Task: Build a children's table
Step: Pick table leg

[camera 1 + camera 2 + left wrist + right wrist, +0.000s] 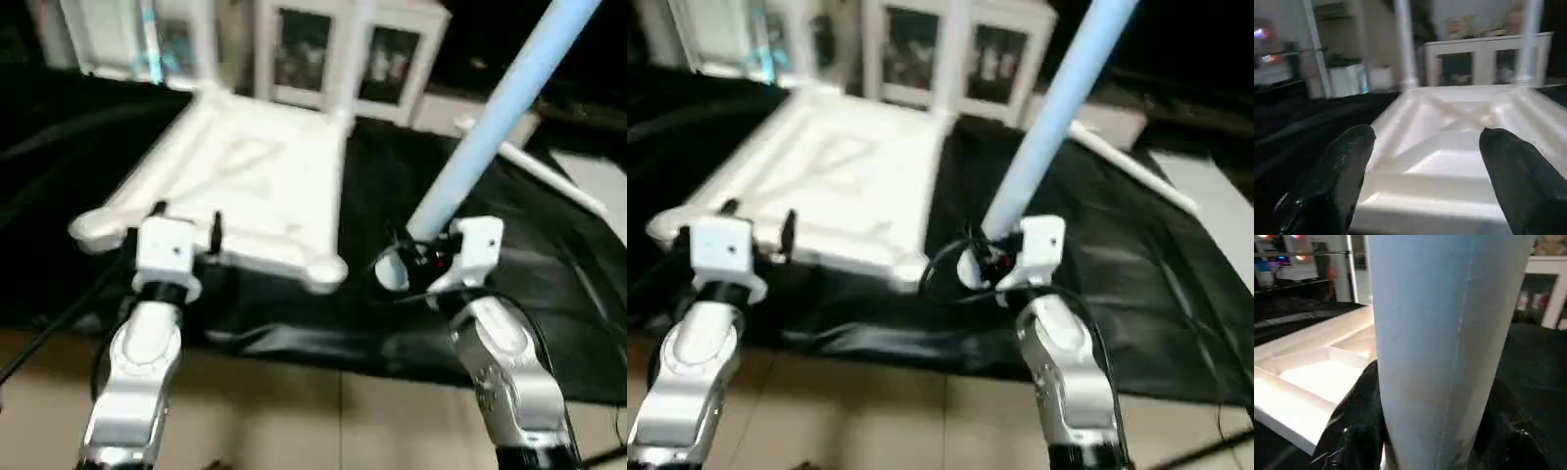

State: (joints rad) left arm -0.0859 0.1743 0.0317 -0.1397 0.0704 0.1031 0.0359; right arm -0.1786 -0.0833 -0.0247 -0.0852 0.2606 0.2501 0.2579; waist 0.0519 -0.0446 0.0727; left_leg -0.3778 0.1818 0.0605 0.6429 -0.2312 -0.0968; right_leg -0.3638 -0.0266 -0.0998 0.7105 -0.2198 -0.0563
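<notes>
My right fingers (416, 257) clamp a leg (495, 122) near its base; it could swing and miss the tabletop's (245, 181) corner socket (323, 271). Left fingers (188, 227) gape empty.

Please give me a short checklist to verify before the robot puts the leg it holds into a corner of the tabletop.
1. Right gripper shut on the long white tapered tube leg: ok.
2. Left gripper open, empty: ok.
3. White plastic rectangular tabletop lies ribbed side up on the black cloth: ok.
4. Near right corner socket free: ok.
5. Leg over that socket: not ok, beside it.
6. Leg upright: not ok, tilted.
</notes>
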